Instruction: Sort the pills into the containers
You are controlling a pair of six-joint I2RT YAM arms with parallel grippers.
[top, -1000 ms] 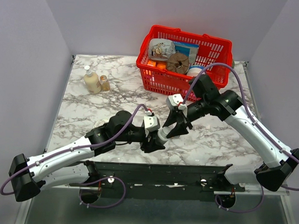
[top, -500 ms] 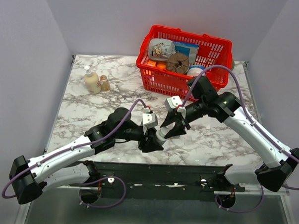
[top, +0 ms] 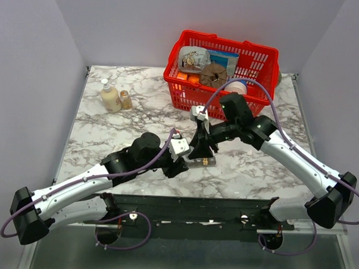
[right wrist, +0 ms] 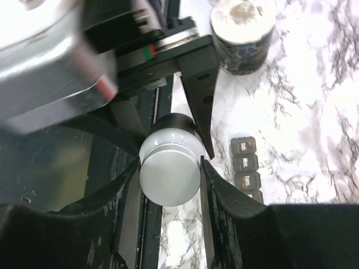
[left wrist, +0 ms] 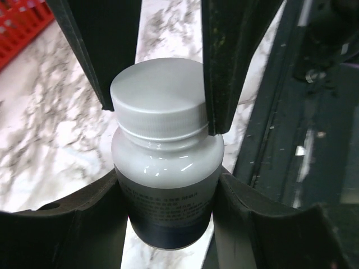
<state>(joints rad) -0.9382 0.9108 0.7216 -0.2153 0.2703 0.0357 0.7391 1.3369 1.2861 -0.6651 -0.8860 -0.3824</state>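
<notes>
A white pill bottle (left wrist: 165,162) with a white screw cap (right wrist: 170,174) and a dark label hangs between both grippers above the table's near edge. My left gripper (left wrist: 168,224) is shut on the bottle's body. My right gripper (right wrist: 171,190) is shut on the cap, and its fingers (left wrist: 235,61) come down on either side of the cap in the left wrist view. The containers (right wrist: 245,168), a dark grey strip with lids down, lie on the marble just right of the bottle. The pills themselves are hidden. In the top view the two grippers meet, left gripper (top: 179,161) and right gripper (top: 201,152).
A small round jar (right wrist: 242,35) with a dark label stands on the marble beyond the bottle. At the back is a red basket (top: 193,93) full of goods. Two small bottles (top: 112,97) stand at the back left. A dark metal rail (top: 194,203) runs along the near edge.
The right arm has swung left and turned its wrist, with its gripper over the bottle's cap. The left gripper and bottle shifted slightly left.
</notes>
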